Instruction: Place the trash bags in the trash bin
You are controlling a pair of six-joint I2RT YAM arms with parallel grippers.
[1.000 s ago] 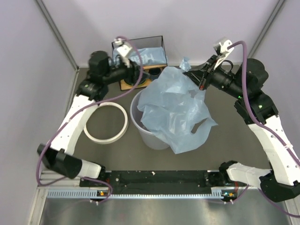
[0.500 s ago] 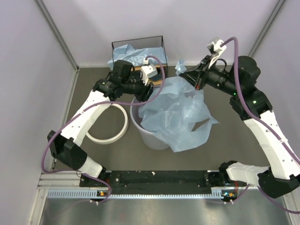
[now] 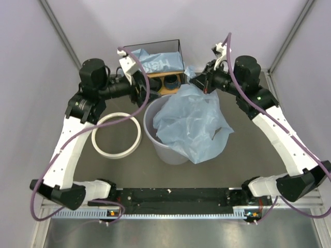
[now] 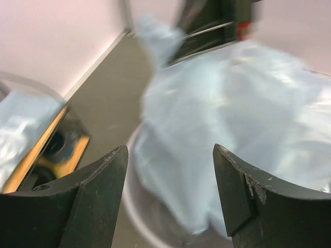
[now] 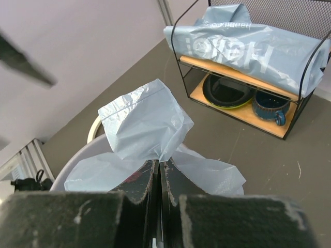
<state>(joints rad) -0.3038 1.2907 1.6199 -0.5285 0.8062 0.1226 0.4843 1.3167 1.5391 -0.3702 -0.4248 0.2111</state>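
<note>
- While my right gripper (image 5: 159,163) is clamped shut on a corner of the trash bag (image 3: 191,119), I judge it is lowering the film so it can drape into the trash bin (image 3: 164,151).
- My left gripper (image 4: 169,151) stands wide apart, holding nothing, just beside the bin.
- The bag's long axis runs from the pinched far corner down across the bin mouth, and part of it spills over the right rim.

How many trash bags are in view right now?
2. One trash bag drapes over the trash bin, pinched by the right pincer; a lettered trash bag lies on the wire shelf. More may be hidden in the bin.
</note>
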